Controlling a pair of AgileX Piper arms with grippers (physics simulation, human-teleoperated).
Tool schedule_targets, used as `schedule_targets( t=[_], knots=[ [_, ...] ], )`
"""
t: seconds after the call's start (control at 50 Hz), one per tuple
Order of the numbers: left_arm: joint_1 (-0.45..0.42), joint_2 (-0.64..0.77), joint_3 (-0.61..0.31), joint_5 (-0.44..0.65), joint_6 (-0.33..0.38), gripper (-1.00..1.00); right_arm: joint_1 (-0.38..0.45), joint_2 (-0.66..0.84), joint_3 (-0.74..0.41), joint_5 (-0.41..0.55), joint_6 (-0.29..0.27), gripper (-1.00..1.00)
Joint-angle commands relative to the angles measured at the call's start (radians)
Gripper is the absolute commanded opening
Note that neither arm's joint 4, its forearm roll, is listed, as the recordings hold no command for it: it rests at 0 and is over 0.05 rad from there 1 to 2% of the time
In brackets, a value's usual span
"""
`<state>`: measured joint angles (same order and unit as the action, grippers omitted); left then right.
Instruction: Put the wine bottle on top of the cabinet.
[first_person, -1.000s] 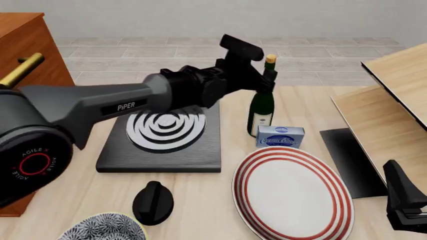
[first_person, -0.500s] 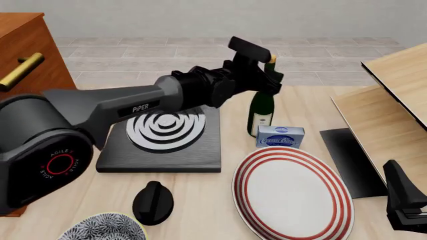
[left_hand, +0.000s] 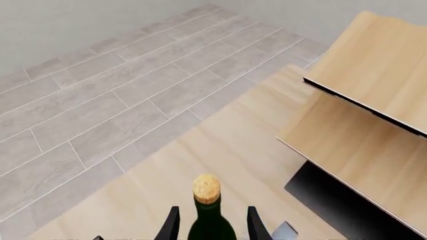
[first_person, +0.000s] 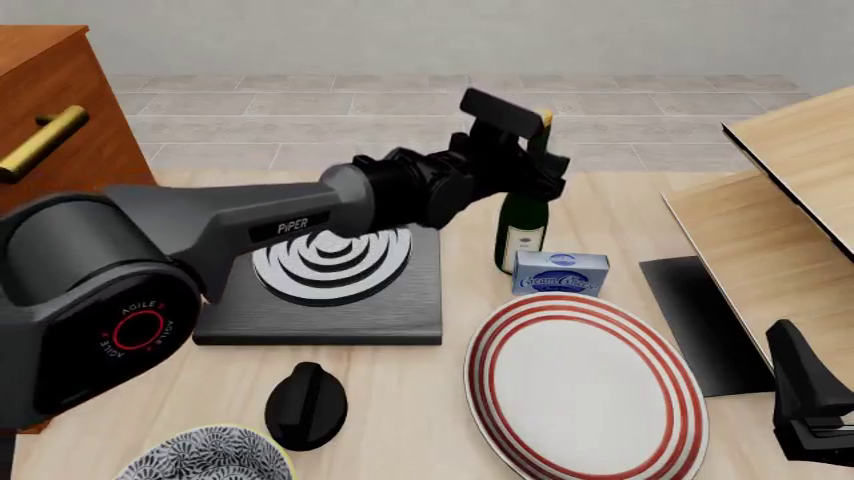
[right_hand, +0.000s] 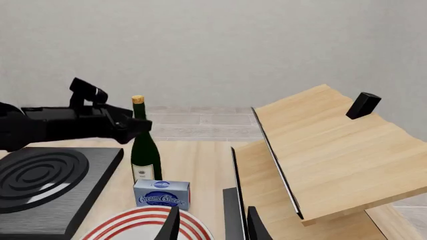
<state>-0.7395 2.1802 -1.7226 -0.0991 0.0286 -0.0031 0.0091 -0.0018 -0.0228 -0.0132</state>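
Tabletop, front view: left hand (first_person: 534, 165) partly hides wine bottle's neck; wrist view shows fingers (left_hand: 172, 227) spread beside neck.

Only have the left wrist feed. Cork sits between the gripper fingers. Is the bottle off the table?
Observer: No. In the front view the wine bottle stands upright on the table, beside a blue box.
Operator: Where's the cabinet?
Observer: The cabinet is at the front view's far left, beyond the black burner from the bottle.
Operator: Right arm in the way?
Observer: No. The right gripper is low at the near right, open and empty.
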Motion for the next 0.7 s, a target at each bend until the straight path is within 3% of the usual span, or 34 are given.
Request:
schedule_targets(
  t=[0.02,0.7],
  knots=[
    [0.003,0.002,0.026,-0.029,0.001,1.00,0.000,0.000,0.000,0.000,0.000,1.00],
    [0.019,0.050,-0.069,-0.010,0.003,1.00,0.000,0.000,0.000,0.000,0.000,1.00]
  ],
)
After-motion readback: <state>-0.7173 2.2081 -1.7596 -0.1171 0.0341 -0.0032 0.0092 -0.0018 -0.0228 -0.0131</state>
